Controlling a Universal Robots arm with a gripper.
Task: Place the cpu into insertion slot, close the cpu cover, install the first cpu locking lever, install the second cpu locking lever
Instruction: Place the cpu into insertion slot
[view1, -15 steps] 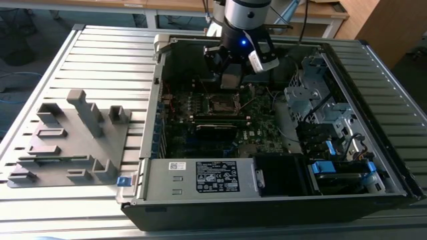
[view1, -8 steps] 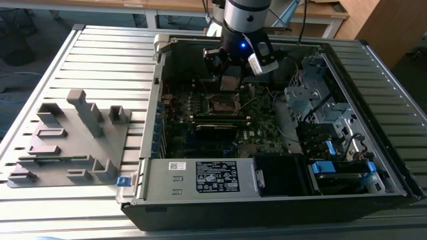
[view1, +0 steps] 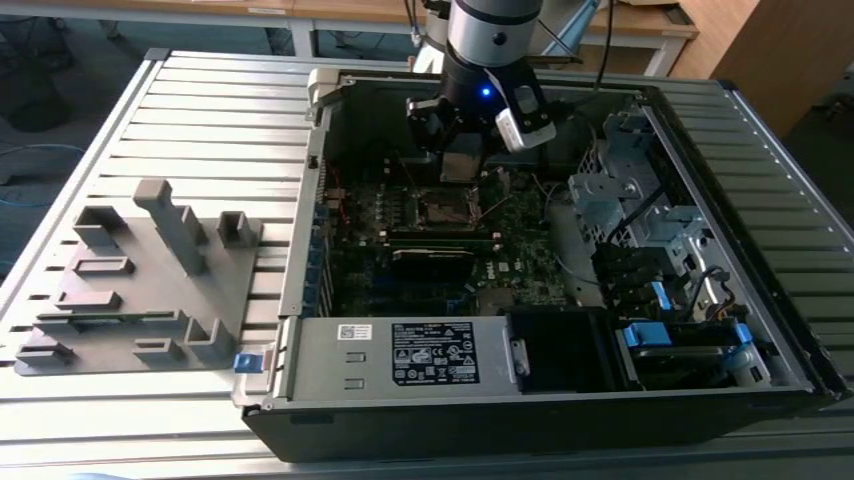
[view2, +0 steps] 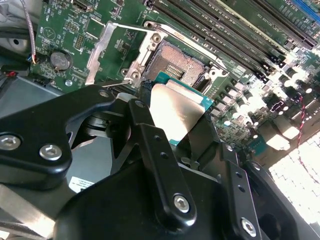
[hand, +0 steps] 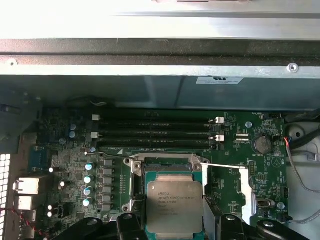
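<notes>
In the second wrist view the gripper (view2: 176, 120) has its jaws clamped on opposite edges of the cpu (view2: 179, 111) — metal top showing. The insertion slot (view2: 176, 62) lies bare just beyond the chip's leading edge and beneath it — chip not yet seated.

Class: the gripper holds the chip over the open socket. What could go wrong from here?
The cpu, pinched at its edges by the gripper, might slip or land skewed on the insertion slot, harming its contacts. The gripper could also catch the thin lever wire beside the slot.
</notes>
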